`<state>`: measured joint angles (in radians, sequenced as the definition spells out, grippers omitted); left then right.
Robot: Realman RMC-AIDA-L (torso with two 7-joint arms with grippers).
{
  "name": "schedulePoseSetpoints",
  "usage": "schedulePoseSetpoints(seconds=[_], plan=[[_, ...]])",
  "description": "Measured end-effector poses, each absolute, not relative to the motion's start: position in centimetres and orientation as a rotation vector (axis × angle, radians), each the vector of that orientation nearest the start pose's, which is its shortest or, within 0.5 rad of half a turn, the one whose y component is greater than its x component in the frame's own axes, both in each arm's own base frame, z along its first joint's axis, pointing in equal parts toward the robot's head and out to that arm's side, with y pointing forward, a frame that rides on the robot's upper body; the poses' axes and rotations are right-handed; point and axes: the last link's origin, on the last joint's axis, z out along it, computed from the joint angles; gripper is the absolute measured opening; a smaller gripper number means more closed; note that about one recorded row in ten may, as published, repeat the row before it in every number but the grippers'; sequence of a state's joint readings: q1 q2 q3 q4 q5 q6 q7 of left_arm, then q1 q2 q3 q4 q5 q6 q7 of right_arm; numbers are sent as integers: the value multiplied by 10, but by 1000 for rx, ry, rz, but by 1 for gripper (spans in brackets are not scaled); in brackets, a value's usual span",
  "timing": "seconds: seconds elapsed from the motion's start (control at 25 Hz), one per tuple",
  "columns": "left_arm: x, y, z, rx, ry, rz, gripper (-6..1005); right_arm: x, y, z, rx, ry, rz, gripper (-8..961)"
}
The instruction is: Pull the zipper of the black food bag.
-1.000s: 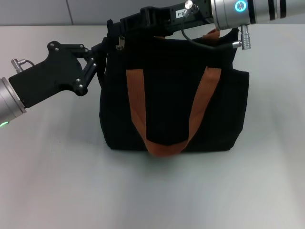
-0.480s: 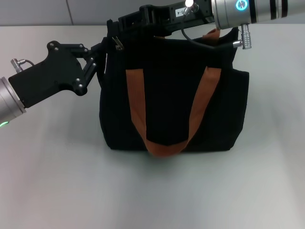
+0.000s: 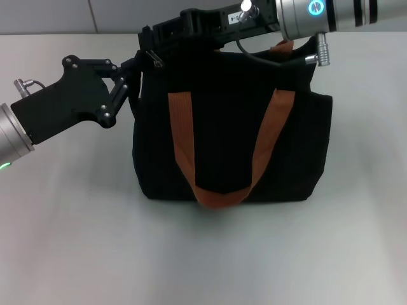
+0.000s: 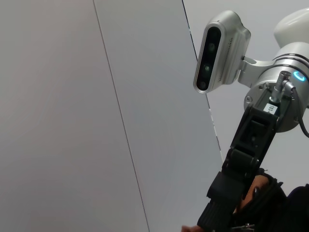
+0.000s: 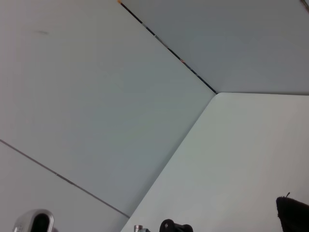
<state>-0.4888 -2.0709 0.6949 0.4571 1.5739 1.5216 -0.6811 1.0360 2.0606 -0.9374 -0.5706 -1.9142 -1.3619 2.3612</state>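
The black food bag (image 3: 229, 140) stands upright in the middle of the table, with two brown-orange straps (image 3: 181, 136) looping down its face. My right gripper (image 3: 151, 46) reaches along the bag's top edge to its far left end and is part open at the zipper (image 3: 154, 59), whose small silvery tab hangs just under the fingertips. My left gripper (image 3: 135, 79) is shut on the bag's upper left corner, just below the zipper. The right arm (image 4: 285, 92) also shows in the left wrist view, above a bit of the bag (image 4: 273, 203).
The pale grey table (image 3: 76, 241) runs around the bag on all sides. A grey wall (image 3: 51, 16) stands behind it. The robot's right wrist camera (image 4: 219, 50) shows in the left wrist view.
My right gripper has slid a little to the left along the bag's top, and the silvery tab has moved left with it. The left gripper and the bag have stayed in place.
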Motion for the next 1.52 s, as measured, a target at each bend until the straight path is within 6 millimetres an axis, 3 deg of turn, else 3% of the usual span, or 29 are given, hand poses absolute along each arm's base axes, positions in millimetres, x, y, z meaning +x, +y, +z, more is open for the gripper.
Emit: schedulePoseSetpoints(seconds=[0.88,1.16,1.52], plan=[[-261,334,8,-2326,1,-882,21,76,419,-32,-2796,1429,719,373],[-262,333,10,-2312,-7,-887,21,72,403,-12,-2886,1418,899,373],[-262,333,10,-2311,-11,-888,21,90,413,-4,-2763,1397,889,373]])
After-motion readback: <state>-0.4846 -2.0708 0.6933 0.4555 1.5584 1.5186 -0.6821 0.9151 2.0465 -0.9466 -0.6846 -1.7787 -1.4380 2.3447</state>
